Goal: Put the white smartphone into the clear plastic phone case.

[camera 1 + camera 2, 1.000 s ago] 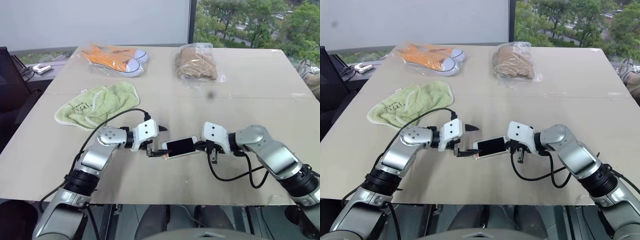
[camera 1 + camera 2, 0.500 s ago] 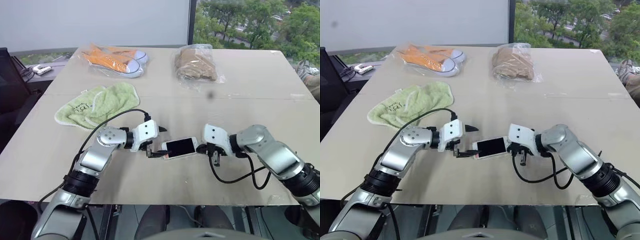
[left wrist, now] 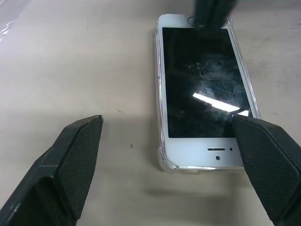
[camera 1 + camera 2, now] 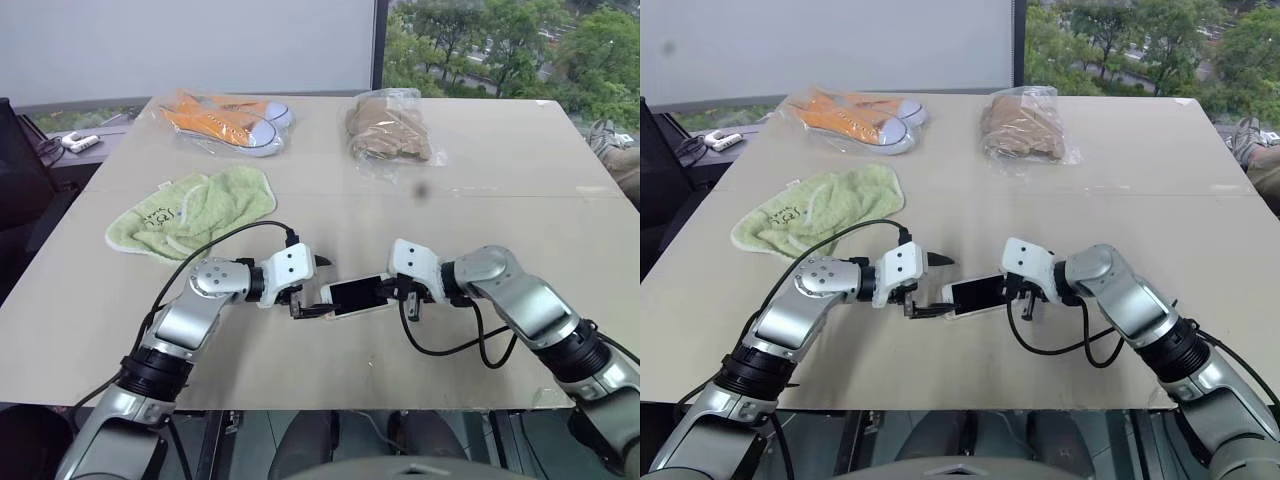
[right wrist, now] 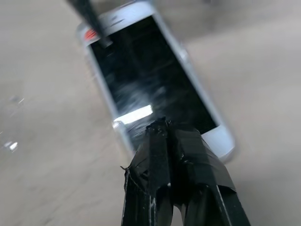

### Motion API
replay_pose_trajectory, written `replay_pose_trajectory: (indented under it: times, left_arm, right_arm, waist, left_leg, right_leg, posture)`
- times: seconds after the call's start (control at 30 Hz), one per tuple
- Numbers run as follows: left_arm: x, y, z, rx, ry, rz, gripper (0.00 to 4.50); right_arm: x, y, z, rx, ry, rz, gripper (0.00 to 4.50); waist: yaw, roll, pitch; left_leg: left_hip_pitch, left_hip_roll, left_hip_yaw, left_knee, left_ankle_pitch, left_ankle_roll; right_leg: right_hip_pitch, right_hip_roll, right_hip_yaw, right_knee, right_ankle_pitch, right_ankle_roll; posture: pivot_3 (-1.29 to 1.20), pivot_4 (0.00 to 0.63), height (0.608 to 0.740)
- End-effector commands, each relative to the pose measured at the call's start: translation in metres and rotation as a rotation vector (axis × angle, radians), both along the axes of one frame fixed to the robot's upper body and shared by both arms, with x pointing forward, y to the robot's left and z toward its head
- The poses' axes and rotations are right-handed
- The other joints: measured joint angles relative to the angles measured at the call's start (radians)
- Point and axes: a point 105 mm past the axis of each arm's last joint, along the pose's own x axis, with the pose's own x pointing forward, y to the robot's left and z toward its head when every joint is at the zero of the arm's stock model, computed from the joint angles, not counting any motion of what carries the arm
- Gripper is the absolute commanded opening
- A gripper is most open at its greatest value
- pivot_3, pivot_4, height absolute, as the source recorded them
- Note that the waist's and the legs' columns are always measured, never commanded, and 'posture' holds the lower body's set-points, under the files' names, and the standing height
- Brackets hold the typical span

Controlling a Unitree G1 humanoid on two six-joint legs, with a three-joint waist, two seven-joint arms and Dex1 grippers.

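The white smartphone lies screen up on the table between my two grippers. In the left wrist view, the rim of the clear plastic phone case shows around its edges. My left gripper is open at the phone's left end, one finger at that end's corner and the other finger off to the side over bare table. My right gripper is shut, and its joined tips rest on the phone's right end.
A green towel lies at the back left. Bagged orange shoes and a bag of brown items sit at the far edge. The table's front edge runs close below the arms.
The right gripper has edged slightly left onto the phone's right end. The left gripper and phone have stayed put; the view has shifted a little.
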Motion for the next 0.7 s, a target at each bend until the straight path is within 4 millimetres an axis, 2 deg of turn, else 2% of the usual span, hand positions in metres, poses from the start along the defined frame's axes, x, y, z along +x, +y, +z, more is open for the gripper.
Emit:
replay_pose_trajectory:
  times: [0.03, 0.27, 0.4, 0.53, 0.63, 0.7]
  left_arm:
    - [-0.001, 0.005, -0.009, 0.037, 0.019, 0.015, 4.5]
    - [-0.001, 0.006, -0.01, 0.036, 0.02, 0.018, 4.5]
    - [0.0, 0.008, -0.01, 0.039, 0.018, 0.023, 4.5]
    - [0.005, 0.008, -0.006, 0.012, 0.006, 0.039, 4.5]
    - [0.005, 0.003, 0.006, -0.071, 0.003, 0.046, 4.5]
    - [0.005, 0.003, 0.011, -0.112, 0.005, 0.055, 4.5]
  right_arm:
    - [0.0, -0.013, -0.023, -0.073, 0.062, -0.059, 0.06]
    - [0.002, -0.021, -0.031, -0.111, 0.084, -0.101, 0.06]
    - [-0.001, -0.019, -0.028, -0.091, 0.092, -0.081, 0.06]
    - [-0.009, -0.008, -0.006, 0.028, 0.087, -0.017, 0.06]
    - [-0.018, 0.0, 0.027, 0.209, 0.085, 0.02, 0.06]
    - [-0.02, 0.0, 0.04, 0.278, 0.077, 0.021, 0.06]
  waist:
    - [0.001, 0.001, 0.001]
    - [0.001, 0.002, 0.001]
    - [0.001, 0.002, 0.001]
    - [0.002, 0.003, 0.002]
    - [0.003, 0.004, 0.004]
    - [0.002, 0.004, 0.005]
  left_leg:
    - [-0.001, 0.0, 0.0, 0.0, 0.0, 0.0]
    - [-0.001, 0.0, 0.0, -0.002, 0.0, 0.0]
    - [-0.001, 0.0, 0.0, -0.002, 0.0, 0.0]
    - [-0.002, 0.0, 0.0, -0.002, 0.0, 0.0]
    - [-0.004, 0.0, 0.0, -0.003, 0.0, 0.0]
    - [-0.011, 0.0, -0.001, -0.003, 0.0, 0.0]
  right_leg:
    - [-0.001, 0.0, 0.0, 0.0, 0.0, 0.0]
    - [-0.001, -0.001, 0.0, -0.003, 0.0, 0.0]
    - [-0.001, -0.001, 0.0, -0.003, 0.0, 0.0]
    - [-0.001, -0.001, 0.0, -0.004, 0.0, 0.0]
    - [-0.002, -0.001, 0.0, -0.006, 0.0, 0.0]
    - [-0.008, -0.001, 0.0, -0.005, 0.0, 0.0]
  posture:
    - [0.0, 0.15, 0.74]
    - [0.0, 0.15, 0.74]
    - [0.0, 0.15, 0.74]
    - [0.0, 0.15, 0.74]
    - [0.0, 0.15, 0.74]
    - [0.0, 0.15, 0.74]
